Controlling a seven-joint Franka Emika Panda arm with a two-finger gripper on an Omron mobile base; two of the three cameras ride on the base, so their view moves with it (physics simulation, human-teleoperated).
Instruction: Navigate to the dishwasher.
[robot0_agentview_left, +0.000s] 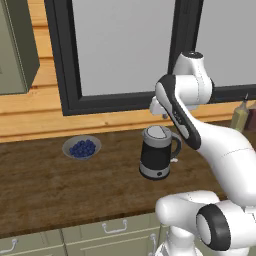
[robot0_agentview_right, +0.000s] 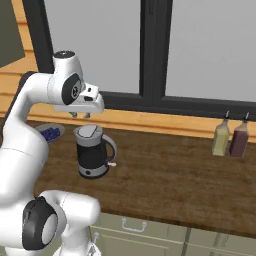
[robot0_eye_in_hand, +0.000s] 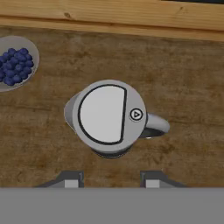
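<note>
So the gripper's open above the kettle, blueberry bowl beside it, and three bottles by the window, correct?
Not quite: there are two bottles, not three, as the right base view shows. The rest holds: the gripper is open above the kettle, with the blueberry bowl beside it.

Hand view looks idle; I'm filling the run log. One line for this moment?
claw open, above kettle | holds nothing | blueberry bowl beside kettle | two bottles on counter

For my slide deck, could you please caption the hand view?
Open gripper above a kettle on the wood counter, bowl of blueberries nearby.
</note>
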